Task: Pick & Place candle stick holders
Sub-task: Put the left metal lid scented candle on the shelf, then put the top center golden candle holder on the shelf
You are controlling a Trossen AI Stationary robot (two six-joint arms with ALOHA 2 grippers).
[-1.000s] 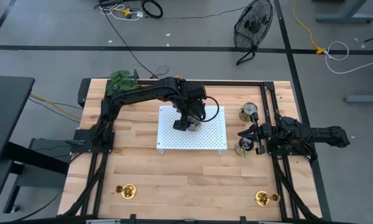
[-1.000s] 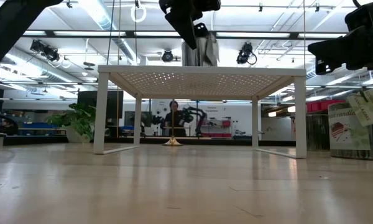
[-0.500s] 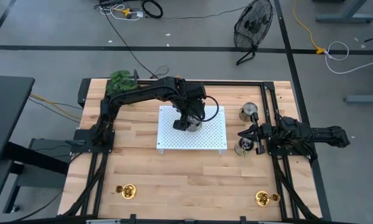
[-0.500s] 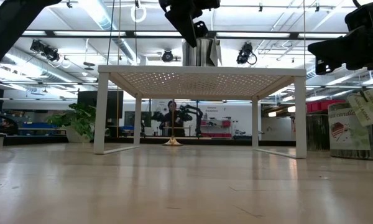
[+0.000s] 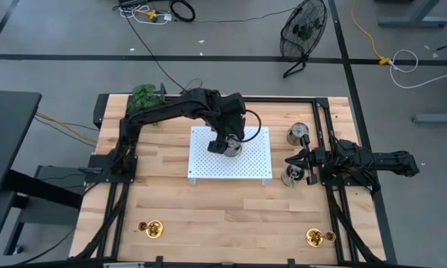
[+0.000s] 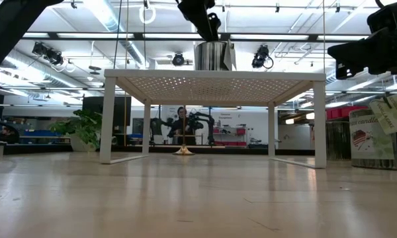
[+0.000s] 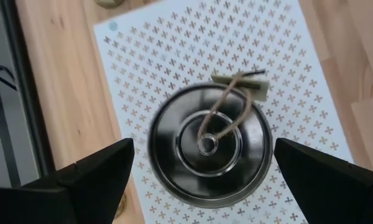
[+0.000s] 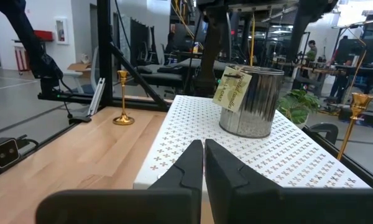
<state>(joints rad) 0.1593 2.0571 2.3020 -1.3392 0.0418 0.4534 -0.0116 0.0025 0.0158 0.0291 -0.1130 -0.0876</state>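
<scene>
1. Candle stick holders, shiny gold-brass with round bases: one point(image 5: 152, 227) is standing near the table's front-left corner, another point(image 5: 315, 237) near the front-right corner, both well apart from the white perforated metal stand point(image 5: 249, 164).
2. A third, tall slim holder point(image 8: 122, 99) is standing on the wood just beside the stand's edge.
3. Left gripper point(image 5: 229, 139) is hovering over the stand, fingers point(image 7: 81, 180) spread wide and gripping nothing, above a round silver tin candle point(image 7: 210, 144) with a twine tag.
4. Right gripper point(image 5: 293, 160) is waiting right of the stand, fingers point(image 8: 185, 171) pressed together, empty.
</scene>
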